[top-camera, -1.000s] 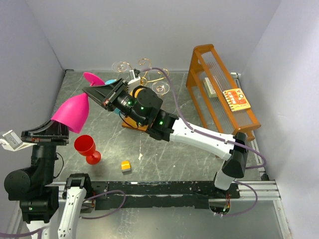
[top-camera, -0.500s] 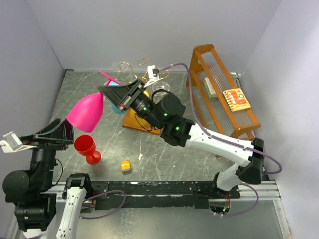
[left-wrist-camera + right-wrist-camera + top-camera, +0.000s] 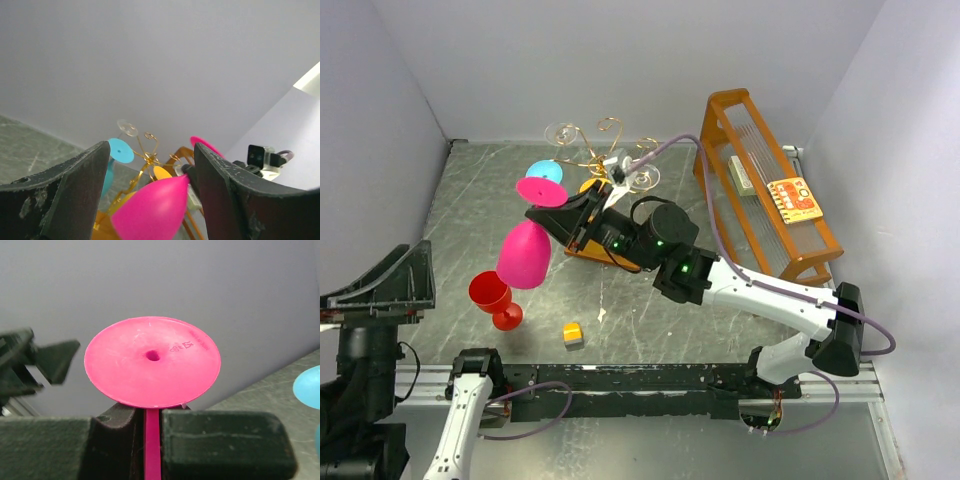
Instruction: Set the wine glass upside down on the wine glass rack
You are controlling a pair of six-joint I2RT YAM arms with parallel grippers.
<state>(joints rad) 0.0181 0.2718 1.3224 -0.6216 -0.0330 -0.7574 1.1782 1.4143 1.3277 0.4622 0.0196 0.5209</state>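
My right gripper (image 3: 540, 218) is shut on the thin stem (image 3: 152, 445) of the pink wine glass (image 3: 523, 255). The glass hangs upside down above the table, its round foot (image 3: 152, 361) on top and its bowl (image 3: 150, 207) below. It is just left of the wine glass rack (image 3: 595, 152), a gold wire tree on an orange-brown base (image 3: 588, 248). A blue glass (image 3: 544, 172) hangs on the rack. My left gripper (image 3: 418, 282) stands open at the far left, apart from the pink bowl, which shows between its fingers (image 3: 75, 195) from a distance.
A red goblet (image 3: 497, 298) stands upright under the pink bowl, with a small yellow block (image 3: 573, 333) to its right. Clear glasses (image 3: 642, 178) sit on the rack's arms. A tall orange slatted frame (image 3: 760, 185) fills the right side.
My left gripper opened, let go of the pink bowl and drew back to the left. My right gripper swung the glass bowl-down, down and right toward the rack.
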